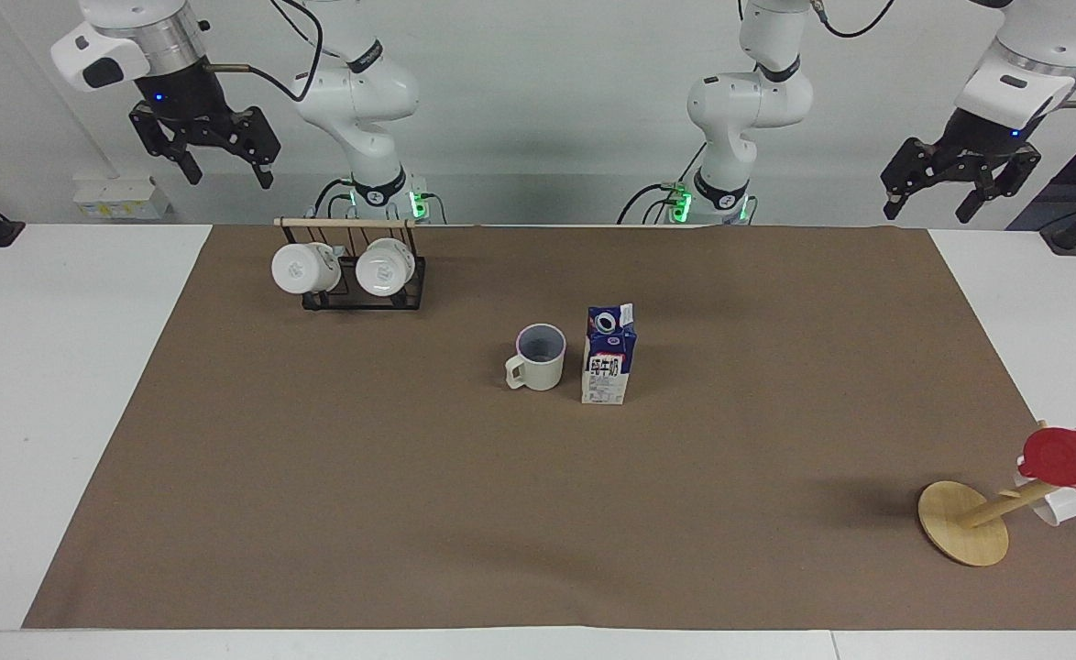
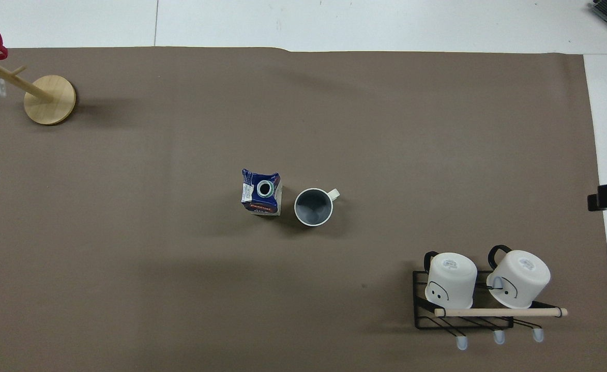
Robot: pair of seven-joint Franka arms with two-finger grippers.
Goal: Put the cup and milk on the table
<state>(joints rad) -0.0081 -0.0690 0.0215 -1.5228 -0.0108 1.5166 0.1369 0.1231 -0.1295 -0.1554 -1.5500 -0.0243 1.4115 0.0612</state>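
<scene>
Both grippers hang empty with jaws wide, the right gripper point(image 1: 219, 162) off to the side of the black wire rack point(image 1: 361, 295) of white mugs, the left gripper point(image 1: 951, 191) well clear. Farther out than the rack, the cream-beige ceramic cup point(image 1: 537, 357) stands upright beside the blue-and-white gable-top milk carton point(image 1: 609, 355) on the brown-matted table point(image 1: 318, 495). The cup looks rigid and slick, best pinched at its rim; the carton looks light and crushable, best held gently by its flat sides.

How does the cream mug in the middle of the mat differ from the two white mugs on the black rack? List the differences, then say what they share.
The cream mug stands upright on the mat, mouth up; the white mugs hang tipped on the rack, bases showing. The cream mug's handle is cream and squared; the white mugs' handles are black and rounded. The cream mug stands beside the milk carton; the white mugs are nearer to the robots. All have one handle.
</scene>
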